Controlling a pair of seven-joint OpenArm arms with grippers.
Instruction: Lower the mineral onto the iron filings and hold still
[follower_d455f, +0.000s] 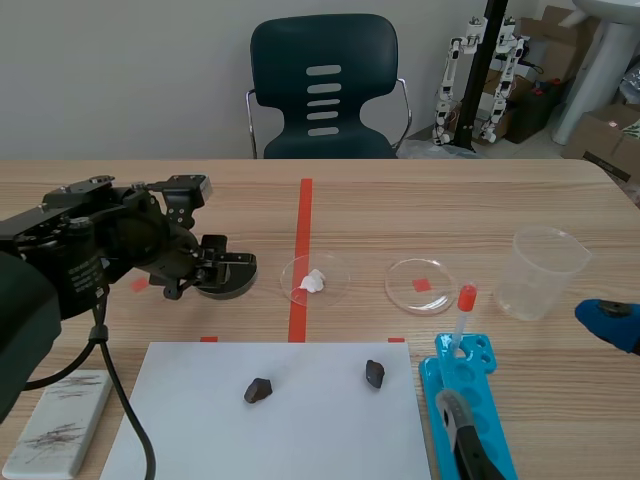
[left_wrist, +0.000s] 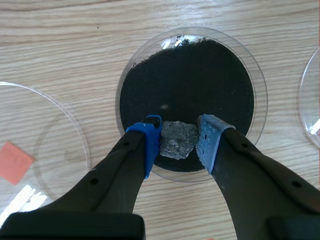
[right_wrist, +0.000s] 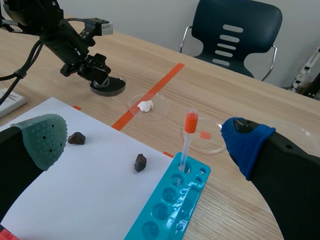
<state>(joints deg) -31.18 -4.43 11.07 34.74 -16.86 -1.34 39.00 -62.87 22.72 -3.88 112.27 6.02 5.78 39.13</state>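
- Left gripper is clamped on the mineral, low over the iron filings; can't tell if they're touching.
- Right gripper has its fingers wide apart, empty. I reckon only the final settle-and-hold is left.

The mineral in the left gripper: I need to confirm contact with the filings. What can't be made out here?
- Contact between mineral and iron filings: the left wrist view looks from above, hiding the mineral's underside.
- Scene view: the left gripper covers that dish.
- White lump in the next dish: too small to identify in any view.
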